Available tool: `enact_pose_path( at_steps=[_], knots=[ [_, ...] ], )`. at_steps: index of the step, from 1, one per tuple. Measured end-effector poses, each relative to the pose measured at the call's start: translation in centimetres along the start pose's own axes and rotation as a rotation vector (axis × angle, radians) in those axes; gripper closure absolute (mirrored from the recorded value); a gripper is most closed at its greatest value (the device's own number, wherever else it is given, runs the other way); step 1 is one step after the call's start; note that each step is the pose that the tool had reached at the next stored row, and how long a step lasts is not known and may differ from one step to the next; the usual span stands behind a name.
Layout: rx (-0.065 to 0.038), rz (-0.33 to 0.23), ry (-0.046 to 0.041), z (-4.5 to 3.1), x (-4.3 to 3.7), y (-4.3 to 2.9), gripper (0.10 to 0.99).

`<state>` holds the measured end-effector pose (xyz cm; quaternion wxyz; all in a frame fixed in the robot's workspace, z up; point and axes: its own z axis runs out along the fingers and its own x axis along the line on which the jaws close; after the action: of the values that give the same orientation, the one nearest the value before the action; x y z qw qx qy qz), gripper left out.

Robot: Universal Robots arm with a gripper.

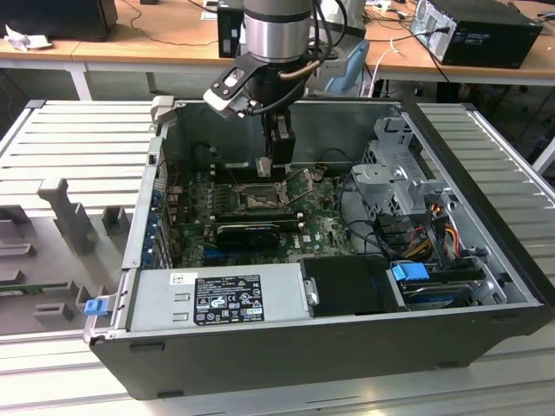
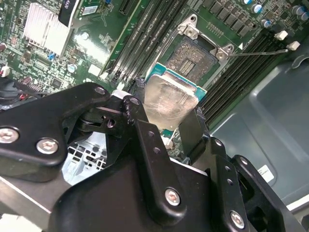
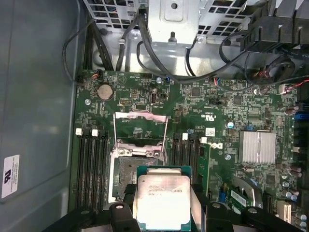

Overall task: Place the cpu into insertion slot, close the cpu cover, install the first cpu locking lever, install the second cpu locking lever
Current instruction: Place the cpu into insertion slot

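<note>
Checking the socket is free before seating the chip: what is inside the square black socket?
The square black insertion slot shows a bare contact grid, nothing lying in it. The flat silver-topped cpu, held in the gripper, covers one part of it, which cannot be checked.

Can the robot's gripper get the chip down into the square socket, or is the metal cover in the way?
Probably yes. The gripper holds the chip close over the socket, and the cover is swung up off it, so the socket lies open with nothing across it.
</note>
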<state>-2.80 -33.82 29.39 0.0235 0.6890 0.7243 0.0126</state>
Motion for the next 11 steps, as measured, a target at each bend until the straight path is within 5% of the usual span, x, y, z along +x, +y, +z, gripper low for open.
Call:
enact_pose_path(
  at_steps=[11],
  knots=[
    [0.006,0.000,0.0005,1.98,0.91,-0.18,0.557]
  ],
)
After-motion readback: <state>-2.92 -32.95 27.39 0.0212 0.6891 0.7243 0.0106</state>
